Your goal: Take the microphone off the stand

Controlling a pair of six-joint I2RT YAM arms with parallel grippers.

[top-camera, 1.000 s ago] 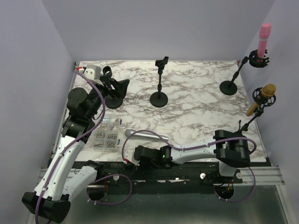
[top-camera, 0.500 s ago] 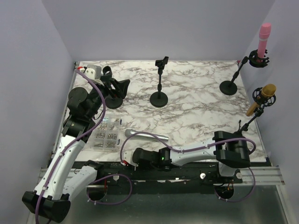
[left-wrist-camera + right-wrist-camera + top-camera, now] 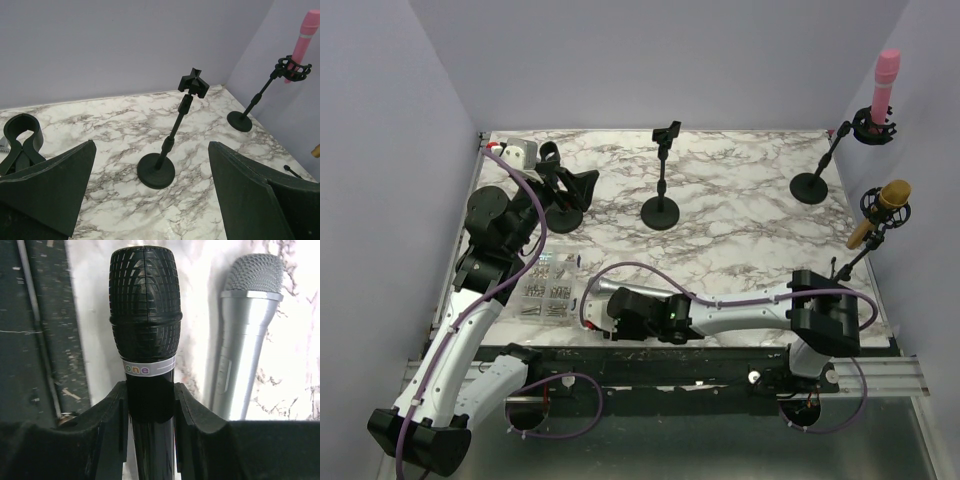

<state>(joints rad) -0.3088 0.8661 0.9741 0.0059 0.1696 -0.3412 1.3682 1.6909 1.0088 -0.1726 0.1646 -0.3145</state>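
Observation:
My right gripper (image 3: 150, 390) is shut on a black microphone (image 3: 145, 310), its mesh head sticking out past the fingers. A silver microphone (image 3: 245, 340) lies on the marble table just to its right. In the top view my right gripper (image 3: 608, 317) is low at the table's near edge, beside the silver microphone (image 3: 642, 293). A pink microphone (image 3: 885, 80) stands in a far-right stand and a gold microphone (image 3: 886, 200) sits in another stand. My left gripper (image 3: 570, 186) is open and empty, facing an empty stand (image 3: 170, 135).
An empty black stand (image 3: 662, 185) is at the middle back, another stand base (image 3: 563, 217) under my left gripper. A tray of small parts (image 3: 546, 285) lies at the left. The dark rail (image 3: 35, 340) runs along the near edge. The pink microphone (image 3: 306, 32) is far right.
My right gripper has moved from over the near rail up onto the table's edge, close beside the silver microphone, now holding the black microphone. The left arm has not moved.

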